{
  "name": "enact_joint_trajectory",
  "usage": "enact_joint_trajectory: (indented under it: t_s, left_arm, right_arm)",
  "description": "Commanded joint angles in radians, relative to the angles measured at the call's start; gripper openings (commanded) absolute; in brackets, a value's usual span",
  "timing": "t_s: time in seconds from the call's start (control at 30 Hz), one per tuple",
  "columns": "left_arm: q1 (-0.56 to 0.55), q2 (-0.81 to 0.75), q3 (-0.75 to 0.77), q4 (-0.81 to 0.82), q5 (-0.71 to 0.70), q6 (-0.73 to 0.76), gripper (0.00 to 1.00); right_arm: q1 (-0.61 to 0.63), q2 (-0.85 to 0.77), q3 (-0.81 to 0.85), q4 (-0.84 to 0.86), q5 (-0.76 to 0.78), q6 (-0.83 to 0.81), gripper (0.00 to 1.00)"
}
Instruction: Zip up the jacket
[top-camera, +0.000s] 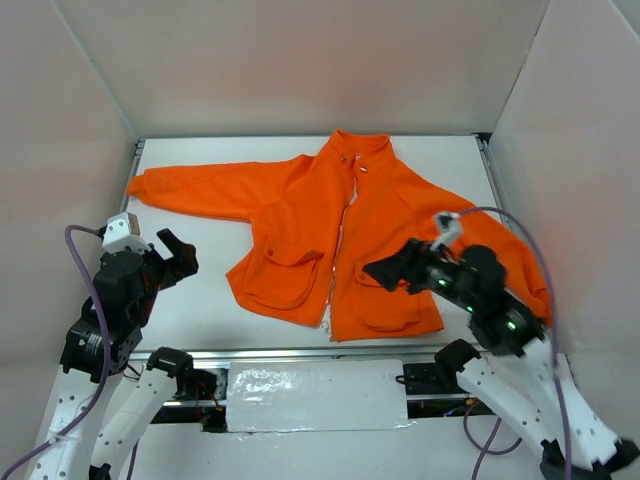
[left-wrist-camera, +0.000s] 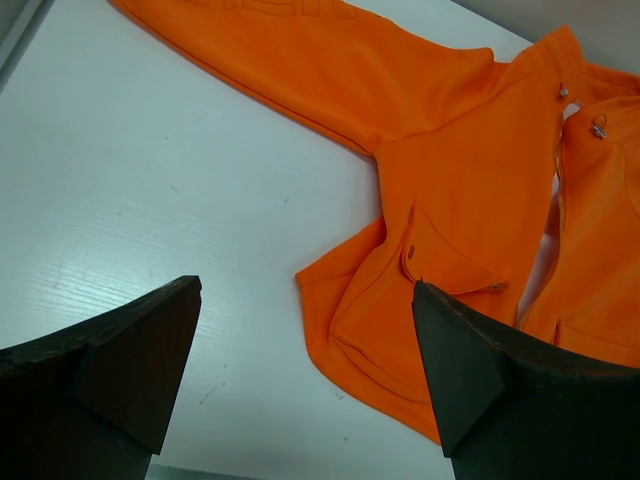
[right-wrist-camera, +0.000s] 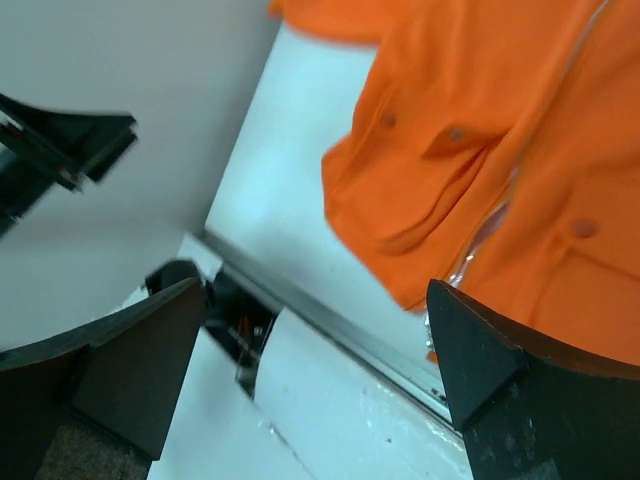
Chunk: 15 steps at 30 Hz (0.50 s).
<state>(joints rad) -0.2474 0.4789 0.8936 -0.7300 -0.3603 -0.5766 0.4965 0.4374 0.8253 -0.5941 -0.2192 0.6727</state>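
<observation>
The orange jacket lies flat on the white table, collar at the far side and one sleeve stretched out to the left. Its pale zipper runs down the centre, and the two front panels stand slightly apart near the hem. My left gripper hangs open over bare table left of the jacket; in the left wrist view the left gripper frames the jacket's pocket corner. My right gripper is open above the right pocket. In the right wrist view the right gripper is empty, with the hem and zipper ahead.
White walls close in the table on the left, back and right. A metal rail runs along the near edge, with a white taped plate between the arm bases. A purple cable loops off the right arm.
</observation>
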Motion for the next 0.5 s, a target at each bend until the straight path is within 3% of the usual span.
enact_joint_trajectory:
  t_s: [0.0,0.17,0.33,0.47]
  left_arm:
    - [-0.006,0.012,-0.007,0.050,0.018,0.021,0.99]
    - [-0.010,0.004,-0.010,0.052,0.011,0.015,0.99]
    - [-0.015,0.012,-0.013,0.058,0.024,0.023,0.99]
    - [-0.018,0.029,-0.012,0.058,0.032,0.027,0.99]
  right_arm:
    - [0.071,0.172,-0.184,0.295,-0.217,0.129,0.99]
    - [0.296,0.401,-0.247,0.456,0.080,0.198,0.96]
    - [0.375,0.662,-0.241,0.588,0.121,0.283,0.70]
    - [0.398,0.759,-0.282,0.689,0.161,0.360,0.69]
